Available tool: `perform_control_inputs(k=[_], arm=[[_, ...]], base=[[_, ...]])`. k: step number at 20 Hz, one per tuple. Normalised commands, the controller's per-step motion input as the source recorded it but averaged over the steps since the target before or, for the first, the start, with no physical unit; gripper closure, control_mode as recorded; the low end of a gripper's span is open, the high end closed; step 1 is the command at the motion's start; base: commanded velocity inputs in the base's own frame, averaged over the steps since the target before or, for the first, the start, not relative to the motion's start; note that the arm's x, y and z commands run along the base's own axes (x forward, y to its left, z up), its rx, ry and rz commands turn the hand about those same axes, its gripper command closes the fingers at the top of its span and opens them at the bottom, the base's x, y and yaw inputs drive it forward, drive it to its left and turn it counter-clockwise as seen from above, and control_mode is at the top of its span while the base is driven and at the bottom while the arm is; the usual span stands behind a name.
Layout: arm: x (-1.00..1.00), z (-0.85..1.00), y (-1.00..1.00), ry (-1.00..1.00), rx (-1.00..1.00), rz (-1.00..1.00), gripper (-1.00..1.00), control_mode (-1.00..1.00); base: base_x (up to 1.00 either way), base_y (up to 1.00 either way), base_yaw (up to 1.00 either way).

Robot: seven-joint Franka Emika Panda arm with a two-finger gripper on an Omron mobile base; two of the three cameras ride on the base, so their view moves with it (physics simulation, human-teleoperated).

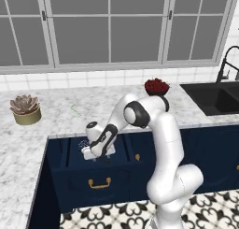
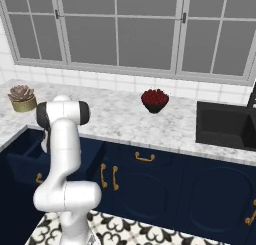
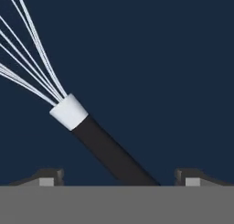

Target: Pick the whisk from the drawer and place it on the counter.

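Observation:
The whisk (image 3: pixel 104 147) lies on the dark blue floor of the open drawer (image 1: pixel 74 179). Its black handle runs down to the bottom of the hand view, and its silvery wires fan to the upper left. My gripper (image 3: pixel 119 175) is lowered into the drawer and stands open. One fingertip (image 3: pixel 51 175) is on either side of the handle, with a gap to each. In the left base view the gripper (image 1: pixel 99 157) reaches down inside the drawer, with the whisk's wire head (image 1: pixel 84 143) just left of the hand. The white marble counter (image 1: pixel 70 112) runs behind and to the left.
A potted succulent (image 1: pixel 25 109) sits on the counter's left part and a bowl of red fruit (image 1: pixel 157 87) at the back. The black sink (image 1: pixel 214 98) lies to the right. Navy cabinet fronts with gold handles (image 2: pixel 144 158) stand below.

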Motion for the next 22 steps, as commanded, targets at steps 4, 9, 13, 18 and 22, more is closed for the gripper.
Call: perform_control_inputs(k=[4, 9, 13, 18, 22], arm=[[0.01, -0.53, 0.0, -0.01, 0.0, 0.07, 1.0, -1.0], [-0.19, -0.51, 0.0, 0.0, 0.0, 0.15, 1.0, -1.0], [-0.42, -0.14, 0.0, 0.01, 0.0, 0.28, 1.0, -1.0], [0.0, 0.06, -0.11, -0.05, 0.0, 0.48, 1.0, -1.0], [-0.19, 0.35, -0.23, -0.12, 0.0, 0.53, 1.0, -1.0]], base=[[0.0, 0.0, 0.0], [0.0, 0.0, 0.0], [0.0, 0.0, 0.0], [0.0, 0.0, 0.0], [0.0, 0.0, 0.0]])
